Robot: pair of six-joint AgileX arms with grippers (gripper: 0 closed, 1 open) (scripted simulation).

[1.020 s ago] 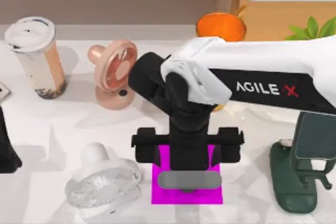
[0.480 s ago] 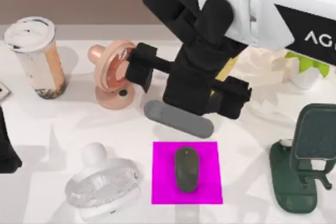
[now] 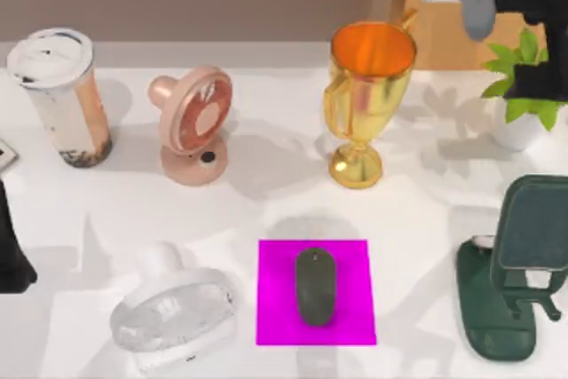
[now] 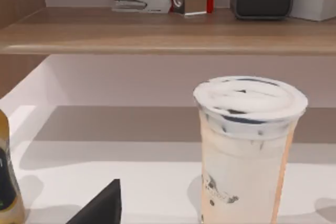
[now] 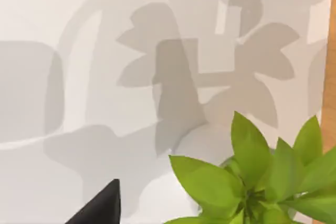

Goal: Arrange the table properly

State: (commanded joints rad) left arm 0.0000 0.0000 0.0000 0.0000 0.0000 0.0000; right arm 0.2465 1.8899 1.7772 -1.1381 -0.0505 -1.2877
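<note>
The white table [image 3: 266,193] carries a magenta pad [image 3: 275,308] near its front edge. A dark grey mouse [image 3: 315,286] lies on the pad with nothing touching it. My right gripper [image 3: 531,19] hangs high at the back right, above the potted plant [image 3: 524,86], open and holding nothing. Green leaves of the plant [image 5: 247,182] over the white table [image 5: 79,51] show in the right wrist view. At the table's left edge my left arm [image 3: 9,255] is parked, close to the lidded drink cup [image 4: 247,145].
Along the back stand a drink cup [image 3: 60,95], a pink fan [image 3: 195,122] and a golden trophy [image 3: 368,99]. A clear white fan [image 3: 173,308] lies front left. At front right stands a green phone stand [image 3: 515,264]. A wooden shelf [image 4: 157,30] runs behind.
My right gripper let go of the mouse on the magenta pad, rose, and swung away to the back right. The mouse stays on the pad. The left arm has not moved.
</note>
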